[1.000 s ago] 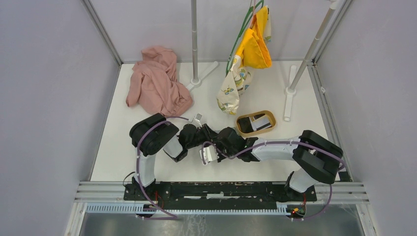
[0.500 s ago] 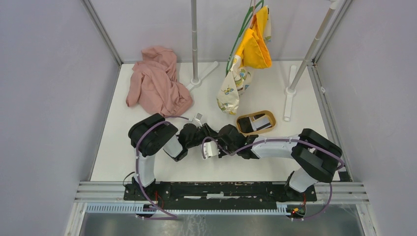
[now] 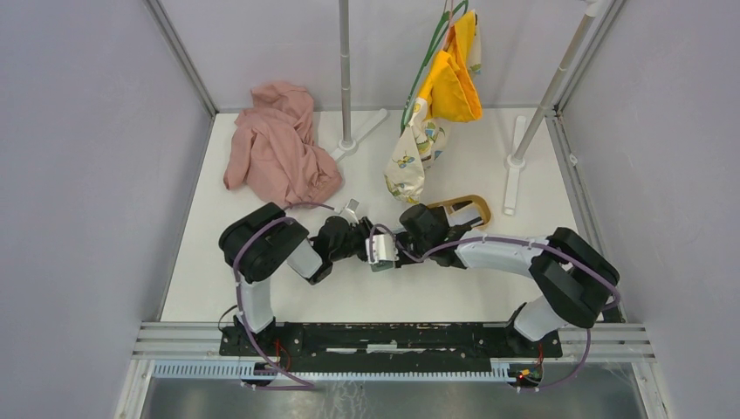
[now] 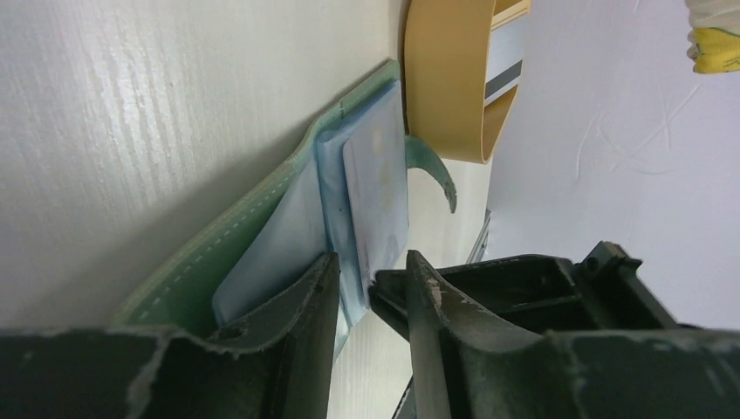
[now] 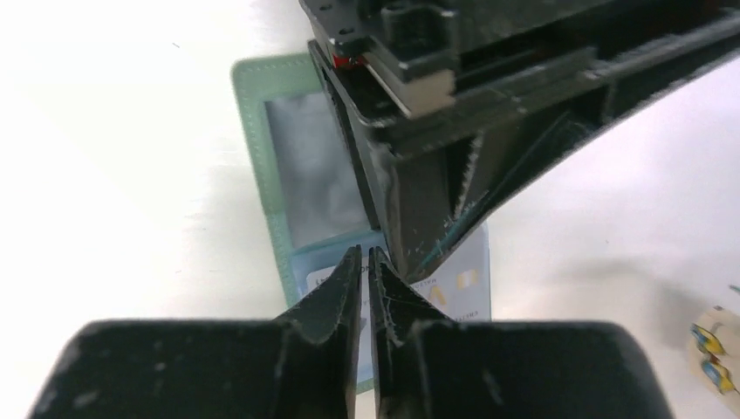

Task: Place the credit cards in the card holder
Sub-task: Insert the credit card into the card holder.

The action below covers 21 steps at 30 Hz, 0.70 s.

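Note:
The sage-green card holder (image 4: 253,229) (image 5: 253,113) lies open on the table, hidden under both grippers in the top view. A pale credit card (image 4: 377,188) (image 5: 467,279) sits partway in its blue inner pocket. My left gripper (image 4: 366,272) (image 3: 359,237) stands open at the holder's near edge, the pocket flap and the card's corner between its fingers. My right gripper (image 5: 365,255) (image 3: 377,249) is shut, its tips pointing down at that card's edge beside the left fingers (image 5: 428,218). More cards (image 4: 510,52) lie in the oval wood tray (image 4: 449,78).
The wood tray (image 3: 476,208) lies just behind the right wrist. A pink cloth (image 3: 279,153) lies at the back left. A pole stand (image 3: 346,131) and hanging yellow and flowered clothes (image 3: 436,113) are at the back, another stand foot (image 3: 513,175) at the right.
My right gripper has moved away from the near edge toward the left gripper, and its arm now covers part of the tray. The left jaws have widened a little.

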Tool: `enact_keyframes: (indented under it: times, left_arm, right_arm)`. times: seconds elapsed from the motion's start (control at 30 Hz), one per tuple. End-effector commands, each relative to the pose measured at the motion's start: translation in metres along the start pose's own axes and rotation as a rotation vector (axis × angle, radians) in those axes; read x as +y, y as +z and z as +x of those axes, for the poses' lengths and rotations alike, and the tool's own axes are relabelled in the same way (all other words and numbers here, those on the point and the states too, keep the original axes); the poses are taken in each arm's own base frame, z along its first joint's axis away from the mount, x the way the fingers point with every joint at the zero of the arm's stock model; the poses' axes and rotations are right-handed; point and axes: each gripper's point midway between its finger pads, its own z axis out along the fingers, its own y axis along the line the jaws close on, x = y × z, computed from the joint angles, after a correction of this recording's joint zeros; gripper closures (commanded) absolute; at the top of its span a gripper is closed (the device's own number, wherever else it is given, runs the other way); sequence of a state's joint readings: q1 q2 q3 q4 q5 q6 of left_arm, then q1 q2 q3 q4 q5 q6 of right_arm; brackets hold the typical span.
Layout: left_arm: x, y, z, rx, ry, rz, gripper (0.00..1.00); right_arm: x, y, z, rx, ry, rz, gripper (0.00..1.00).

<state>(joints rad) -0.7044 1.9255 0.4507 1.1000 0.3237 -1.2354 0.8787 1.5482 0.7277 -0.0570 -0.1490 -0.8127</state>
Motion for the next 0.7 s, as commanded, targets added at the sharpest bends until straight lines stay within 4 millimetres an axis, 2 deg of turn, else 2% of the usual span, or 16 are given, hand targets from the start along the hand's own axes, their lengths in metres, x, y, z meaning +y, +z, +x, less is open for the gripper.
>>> enact_keyframes:
  times: [0.0,0.07,0.17,0.27,0.33,0.4,0.47,0.6,0.67]
  left_arm:
    - [-0.007,-0.006,-0.005,-0.002,0.104,-0.011,0.59]
    - [-0.011,-0.010,-0.007,-0.011,0.131,-0.021,0.59]
    - [-0.014,-0.020,-0.012,-0.034,0.181,-0.051,0.59]
    - [-0.017,-0.034,-0.017,-0.068,0.254,-0.070,0.60]
    - [-0.021,-0.042,-0.020,-0.082,0.316,-0.078,0.62]
    - [-0.025,-0.049,-0.024,-0.100,0.385,-0.086,0.64]
    - [-0.029,-0.055,-0.029,-0.125,0.437,-0.089,0.69]
    - [-0.049,-0.065,-0.043,-0.194,0.536,-0.056,0.79]
    - [-0.059,-0.071,-0.050,-0.228,0.594,-0.047,0.81]
  right_arm:
    - [-0.002,-0.034,-0.049,-0.272,0.075,-0.139,0.87]
    - [-0.006,-0.050,-0.057,-0.357,0.101,-0.169,0.83]
    - [-0.020,-0.071,-0.056,-0.437,0.134,-0.141,0.79]
    - [-0.034,-0.089,-0.052,-0.507,0.202,-0.068,0.64]
    - [-0.029,-0.091,-0.050,-0.558,0.221,-0.065,0.50]
    - [-0.011,-0.090,-0.048,-0.636,0.238,-0.119,0.40]
    - [-0.010,-0.089,-0.047,-0.668,0.308,-0.124,0.36]
    - [-0.030,-0.082,-0.036,-0.575,0.415,-0.078,0.36]
    - [-0.035,-0.078,-0.029,-0.539,0.475,-0.063,0.35]
